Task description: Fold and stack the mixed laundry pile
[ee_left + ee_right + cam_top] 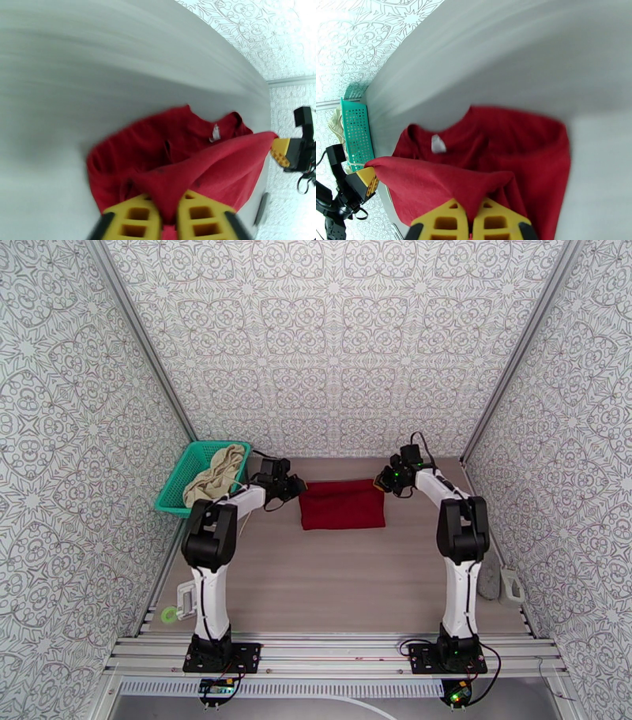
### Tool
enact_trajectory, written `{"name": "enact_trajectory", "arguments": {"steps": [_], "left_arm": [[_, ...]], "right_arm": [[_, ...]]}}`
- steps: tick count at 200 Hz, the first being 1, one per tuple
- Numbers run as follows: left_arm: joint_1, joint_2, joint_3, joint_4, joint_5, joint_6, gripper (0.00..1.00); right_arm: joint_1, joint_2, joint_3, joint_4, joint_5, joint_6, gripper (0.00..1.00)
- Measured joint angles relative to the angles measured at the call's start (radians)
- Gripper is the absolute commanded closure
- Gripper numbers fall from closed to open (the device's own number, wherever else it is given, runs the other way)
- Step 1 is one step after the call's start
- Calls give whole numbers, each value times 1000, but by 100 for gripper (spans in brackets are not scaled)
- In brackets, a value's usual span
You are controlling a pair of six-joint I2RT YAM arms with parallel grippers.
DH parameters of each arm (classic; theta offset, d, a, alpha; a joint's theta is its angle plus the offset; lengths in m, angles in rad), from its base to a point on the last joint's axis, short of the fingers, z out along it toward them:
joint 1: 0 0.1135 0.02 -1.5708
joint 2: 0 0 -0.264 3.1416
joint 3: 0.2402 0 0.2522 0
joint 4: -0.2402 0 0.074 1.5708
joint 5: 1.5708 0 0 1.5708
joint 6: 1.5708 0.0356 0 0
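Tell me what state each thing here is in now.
dark red shirt: on the table, partly folded, one edge held up
cream garment: crumpled in the teal basket
teal basket: holding that garment
left end effector: shut on the shirt's edge
right end effector: shut on the shirt's edge

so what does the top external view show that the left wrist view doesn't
Top external: the teal basket holding the cream garment, at the far left of the table. Left wrist: the white neck label and a fold of cloth pinched in the left gripper. Both: the red shirt lying on the table, with the right gripper at its edge.
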Motion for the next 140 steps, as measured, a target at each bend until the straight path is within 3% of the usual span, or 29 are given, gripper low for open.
{"name": "enact_trajectory", "arguments": {"steps": [26,68,102,129,140], "left_arm": [[33,80,15,110,7,-42,48],[64,105,21,200,14,-72,47],[64,3,-26,148,-5,-37,46],[32,-172,-80,12,-76,71,48],[-23,-252,-72,-61,-117,167,50]], "right_arm": [[-15,109,82,41,-34,-13,67],[-45,146,114,81,-70,-20,45],[-66,74,84,48,-22,-82,40],[-74,-117,-83,13,51,-129,40],[-80,-218,-197,28,64,-130,41]]}}
